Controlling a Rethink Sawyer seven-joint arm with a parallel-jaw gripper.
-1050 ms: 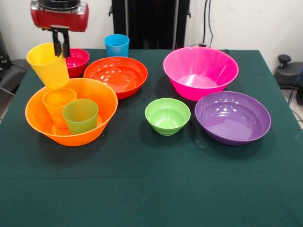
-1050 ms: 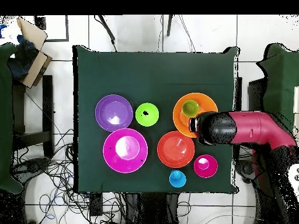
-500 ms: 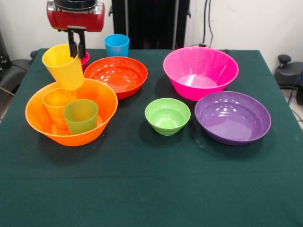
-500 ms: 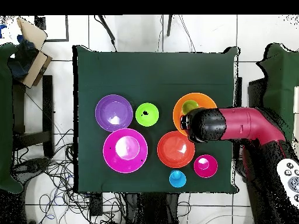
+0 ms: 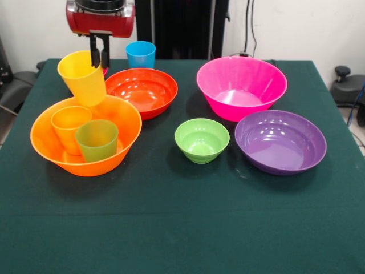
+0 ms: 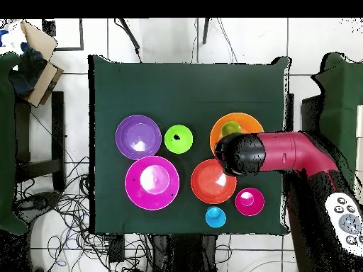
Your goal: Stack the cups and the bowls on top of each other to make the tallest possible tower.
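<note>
Now the gripper (image 5: 100, 57), fingers pinching the rim of the tilted yellow cup (image 5: 83, 77), has carried it to the right in the front view, along above the large orange bowl's back rim.

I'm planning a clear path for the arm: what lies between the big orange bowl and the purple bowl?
In the front view, the small green bowl sits between the big orange bowl and the purple bowl, touching neither.
</note>
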